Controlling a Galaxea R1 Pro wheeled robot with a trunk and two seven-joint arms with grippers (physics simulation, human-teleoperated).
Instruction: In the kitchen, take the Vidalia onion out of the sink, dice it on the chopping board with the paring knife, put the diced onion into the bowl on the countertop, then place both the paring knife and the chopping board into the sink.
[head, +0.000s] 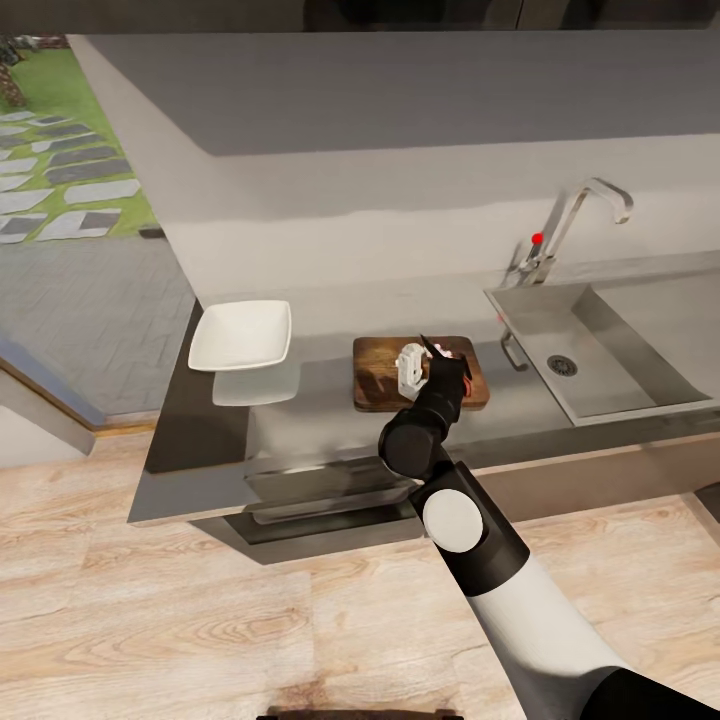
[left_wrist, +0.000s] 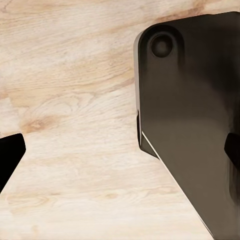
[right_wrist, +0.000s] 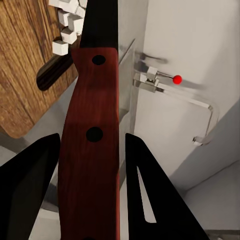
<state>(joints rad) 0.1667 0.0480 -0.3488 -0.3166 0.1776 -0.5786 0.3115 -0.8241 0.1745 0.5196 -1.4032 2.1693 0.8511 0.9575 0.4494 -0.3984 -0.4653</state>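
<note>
While reaching over the chopping board (head: 378, 375), right arm bent, fingers (right_wrist: 30, 185) clamping paring knife (right_wrist: 90, 150), left fingers (left_wrist: 10, 155) spread wide.

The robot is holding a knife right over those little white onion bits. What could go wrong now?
The paring knife sits between the right gripper's fingers just above the diced onion on the chopping board. A careless swing might flick cubes onto the countertop. The bowl stands apart from the board, so cubes could drop on the way. If the grip slips, the knife might fall before reaching the sink.
</note>
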